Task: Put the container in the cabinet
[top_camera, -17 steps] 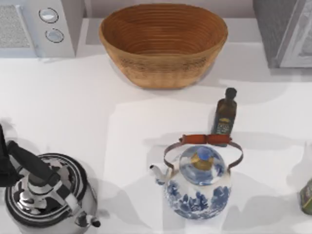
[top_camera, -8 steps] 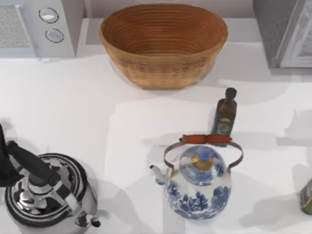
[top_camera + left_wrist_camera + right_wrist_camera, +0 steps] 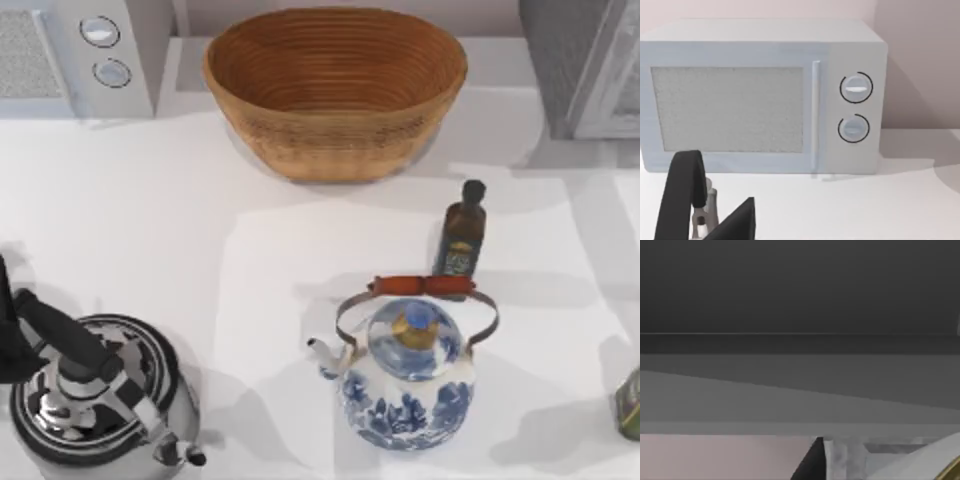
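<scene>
From above, the table [image 3: 130,220] carries a woven basket [image 3: 335,90], a dark olive-oil bottle [image 3: 462,235] and, just in front of it, a blue-and-white teapot [image 3: 405,385]. A steel kettle [image 3: 90,395] sits at the near left, a microwave [image 3: 85,55] at the far left and the grey cabinet [image 3: 580,65] at the far right. The left wrist view faces the microwave's door and dials over the kettle's black handle, with a dark wedge of the left gripper [image 3: 740,224] low in frame; whether it is open cannot be told. The right wrist view looks into the cabinet's grey interior; beside the right gripper [image 3: 812,462], whose state cannot be told, a pale gold sliver of the container [image 3: 954,471] shows.
</scene>
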Controlling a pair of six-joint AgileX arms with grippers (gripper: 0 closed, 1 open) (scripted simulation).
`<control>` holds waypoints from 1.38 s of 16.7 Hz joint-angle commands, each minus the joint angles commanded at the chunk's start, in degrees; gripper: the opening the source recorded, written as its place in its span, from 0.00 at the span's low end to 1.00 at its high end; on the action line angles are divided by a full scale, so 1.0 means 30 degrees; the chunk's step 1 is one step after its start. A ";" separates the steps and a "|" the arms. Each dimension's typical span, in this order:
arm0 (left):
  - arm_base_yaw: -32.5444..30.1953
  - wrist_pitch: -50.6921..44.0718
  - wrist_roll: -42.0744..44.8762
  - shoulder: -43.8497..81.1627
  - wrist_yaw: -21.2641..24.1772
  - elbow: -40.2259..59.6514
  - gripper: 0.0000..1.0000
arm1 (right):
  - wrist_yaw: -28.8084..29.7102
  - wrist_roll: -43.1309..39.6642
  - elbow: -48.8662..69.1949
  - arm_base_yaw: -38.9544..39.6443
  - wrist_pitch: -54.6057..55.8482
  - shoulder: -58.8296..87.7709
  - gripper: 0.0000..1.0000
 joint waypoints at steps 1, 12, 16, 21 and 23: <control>0.0000 0.0000 0.0000 0.0000 0.0000 0.0000 1.00 | 0.0148 0.0046 0.1424 0.0163 -0.0362 0.1130 0.00; 0.0000 0.0000 0.0000 0.0000 0.0000 0.0000 1.00 | 0.0875 0.0150 0.6235 0.0504 -0.1920 0.5268 0.00; 0.0000 0.0000 0.0000 0.0000 0.0000 0.0000 1.00 | 0.0798 0.0206 0.7565 0.0294 -0.2544 0.6560 0.00; 0.0000 0.0000 0.0000 0.0000 0.0000 0.0000 1.00 | 0.0430 0.0293 1.3584 -0.0145 -0.4083 1.1065 0.00; 0.0000 0.0000 0.0000 0.0000 0.0000 0.0000 1.00 | 0.0236 0.0287 1.6801 -0.0294 -0.4596 1.3124 0.00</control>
